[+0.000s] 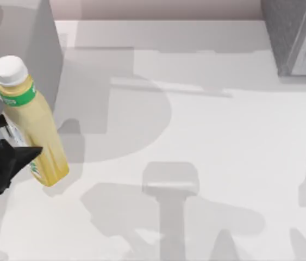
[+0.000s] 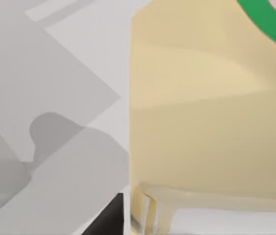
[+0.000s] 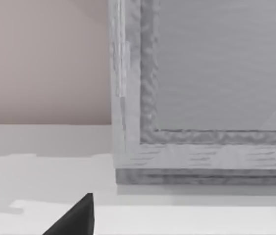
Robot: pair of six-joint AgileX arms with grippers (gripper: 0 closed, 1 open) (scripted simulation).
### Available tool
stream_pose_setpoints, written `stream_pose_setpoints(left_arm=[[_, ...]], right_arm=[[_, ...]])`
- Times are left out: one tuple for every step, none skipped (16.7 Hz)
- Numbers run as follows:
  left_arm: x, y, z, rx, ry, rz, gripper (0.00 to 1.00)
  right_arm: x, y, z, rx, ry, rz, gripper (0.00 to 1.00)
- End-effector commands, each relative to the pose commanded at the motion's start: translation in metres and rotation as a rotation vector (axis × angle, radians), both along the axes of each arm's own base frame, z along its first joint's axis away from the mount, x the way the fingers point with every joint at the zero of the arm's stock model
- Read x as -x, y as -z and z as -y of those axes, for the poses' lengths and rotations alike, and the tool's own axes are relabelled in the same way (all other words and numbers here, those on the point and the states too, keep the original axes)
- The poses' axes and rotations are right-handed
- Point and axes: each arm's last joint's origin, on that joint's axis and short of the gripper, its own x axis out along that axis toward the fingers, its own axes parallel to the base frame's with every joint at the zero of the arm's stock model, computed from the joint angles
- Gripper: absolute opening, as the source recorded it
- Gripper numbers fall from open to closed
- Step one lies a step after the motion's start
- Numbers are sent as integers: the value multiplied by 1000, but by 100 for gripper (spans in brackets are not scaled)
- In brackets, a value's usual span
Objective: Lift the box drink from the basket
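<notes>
The box drink [image 1: 36,133] is a clear bottle of pale yellow liquid with a white cap and a green band. It hangs tilted at the table's left, above its own shadow. My left gripper [image 1: 19,140] is shut on the bottle's lower body, black fingers [image 1: 11,159] on either side. In the left wrist view the yellow bottle [image 2: 206,112] is pressed close, with a dark finger [image 2: 109,219] beside it. The grey basket [image 1: 297,38] stands at the far right corner, well away from the bottle. A dark part of my right gripper [image 3: 74,218] hovers near the basket's rim [image 3: 147,98].
A tall grey block [image 1: 30,43] stands at the far left, just behind the bottle. The white table [image 1: 207,125] stretches between the block and the basket, crossed by the arms' shadows.
</notes>
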Motion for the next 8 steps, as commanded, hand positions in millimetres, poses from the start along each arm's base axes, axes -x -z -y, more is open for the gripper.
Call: stream_pose_setpoints(left_arm=[[-3,4,2,-1,0,2,0],[-6,9,5,-1,1,6,0],[-9,15,8,-1,1,9,0],[-12,20,11,-1,2,11,0],[-14,25,13,-1,2,12,0],[-16,30,16,-1,2,13,0],[-18,35,18,-1,2,14,0],[-19,38,20,0,2,14,0]], right_arm=[[0,0,0,0,0,0,100],[0,0,0,0,0,0,100],[0,0,0,0,0,0,100],[0,0,0,0,0,0,100],[0,0,0,0,0,0,100],[0,0,0,0,0,0,100],[0,0,0,0,0,0,100],[0,0,0,0,0,0,100]])
